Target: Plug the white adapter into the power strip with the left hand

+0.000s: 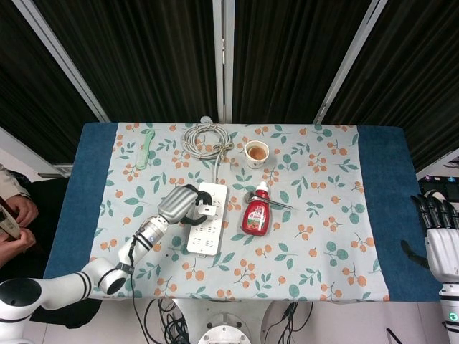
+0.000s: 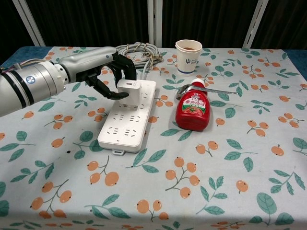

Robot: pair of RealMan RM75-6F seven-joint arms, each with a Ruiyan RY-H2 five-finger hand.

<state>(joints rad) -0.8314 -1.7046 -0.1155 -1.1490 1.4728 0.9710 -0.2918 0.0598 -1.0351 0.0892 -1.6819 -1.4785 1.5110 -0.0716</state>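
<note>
Chest view: small white adapter (image 2: 130, 89), upright, apparently seated on power strip (image 2: 128, 117)

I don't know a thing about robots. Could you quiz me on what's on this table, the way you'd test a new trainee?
1. True or false: the left hand holds the white adapter over the power strip.
2. What lies against the top of the red sauce bottle? A) a fork B) a metal spoon C) a pen
3. Fill in: the paper cup stands beside the coiled ____.

Key: 1 true; 2 B; 3 cable. The right hand hangs off the table's right edge with nothing in it, fingers straight.
</note>
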